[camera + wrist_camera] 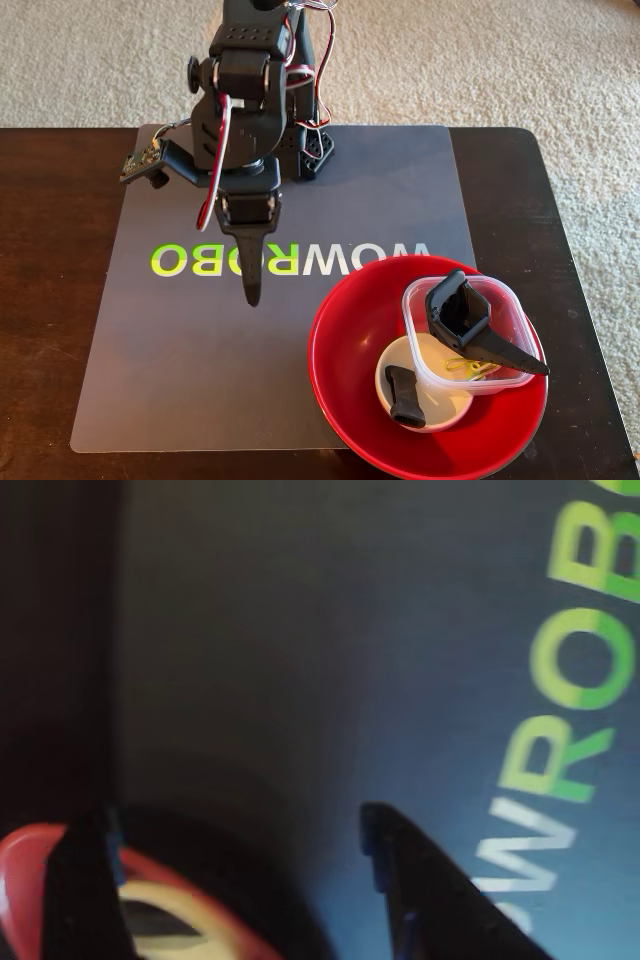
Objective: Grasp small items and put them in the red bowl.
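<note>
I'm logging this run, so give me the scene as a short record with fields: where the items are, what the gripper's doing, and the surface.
red bowl: on the mat's front right corner
clear tub: inside the red bowl, holding black wedge holder and yellow clip
white bowl: inside the red bowl, short black piece on it
gripper: above the mat, empty
mat: grey, no loose items

fixed view: sharp, evenly and softly lit, pale beige carpet (560, 60) bright | soft highlights on the glossy red round bowl (345, 370) and clear square plastic tub (515, 305) | wrist view: dim, bluish, blurred throughout | grey mat with green-and-white lettering (300, 680) smeared | left edge dark
</note>
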Action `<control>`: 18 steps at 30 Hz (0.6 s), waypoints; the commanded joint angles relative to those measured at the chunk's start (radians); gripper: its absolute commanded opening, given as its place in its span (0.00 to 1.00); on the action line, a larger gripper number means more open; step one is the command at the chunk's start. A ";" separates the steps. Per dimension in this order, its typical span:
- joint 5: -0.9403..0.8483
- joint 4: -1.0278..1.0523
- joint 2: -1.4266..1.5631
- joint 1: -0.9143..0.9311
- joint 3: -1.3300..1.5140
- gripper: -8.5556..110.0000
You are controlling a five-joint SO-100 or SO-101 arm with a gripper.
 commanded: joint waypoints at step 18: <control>0.009 -0.095 -0.163 -0.112 0.120 0.50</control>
